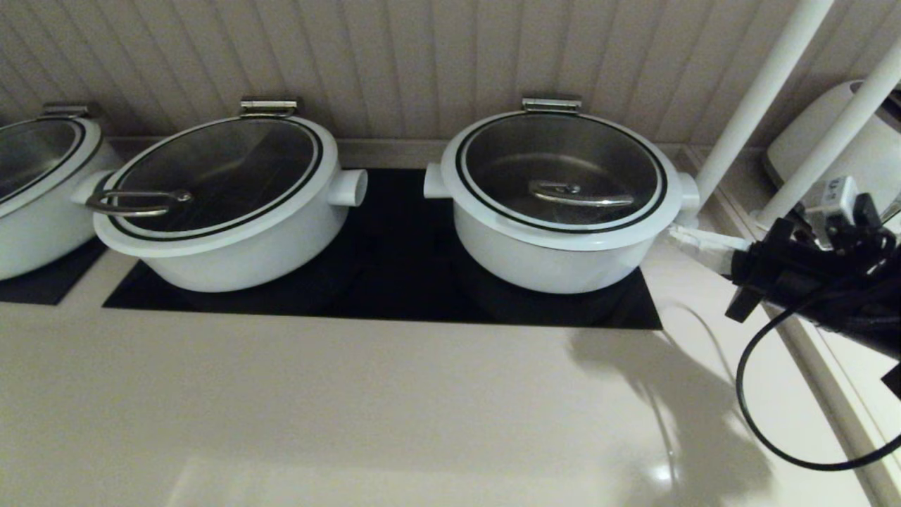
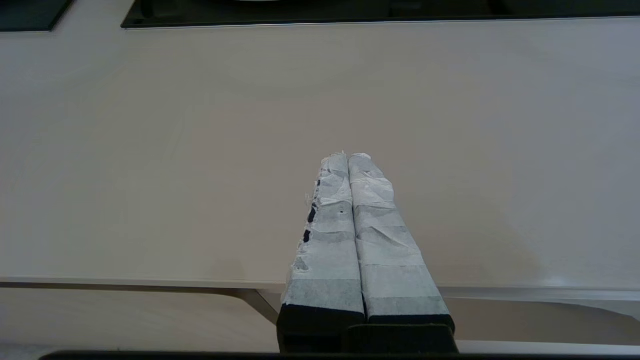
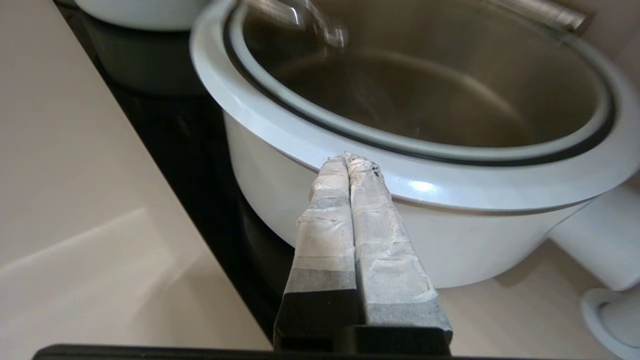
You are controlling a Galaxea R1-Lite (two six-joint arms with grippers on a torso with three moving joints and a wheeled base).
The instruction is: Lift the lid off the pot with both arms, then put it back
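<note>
The pot (image 1: 549, 264) stands on the right of the black hob, white with stub handles at its sides. The lid (image 1: 563, 151) lies closed on it, glass with a white rim, a black ring, a steel hinge (image 1: 551, 104) at the back and a curved bar handle (image 1: 581, 195). My right gripper (image 1: 679, 234) is shut and empty, its tips by the pot's right front side just under the rim. In the right wrist view the gripper (image 3: 350, 159) ends against the lid's white rim (image 3: 300, 135) above the pot wall (image 3: 450, 240). My left gripper (image 2: 348, 156) is shut and empty over bare counter, out of the head view.
A similar white pot (image 1: 232, 239) with an overhanging loop handle (image 1: 134, 202) stands left on the black hob (image 1: 394, 282). A third pot (image 1: 35, 204) is at the far left. White posts (image 1: 760, 91) and a white appliance (image 1: 866, 141) stand right. The wall is close behind.
</note>
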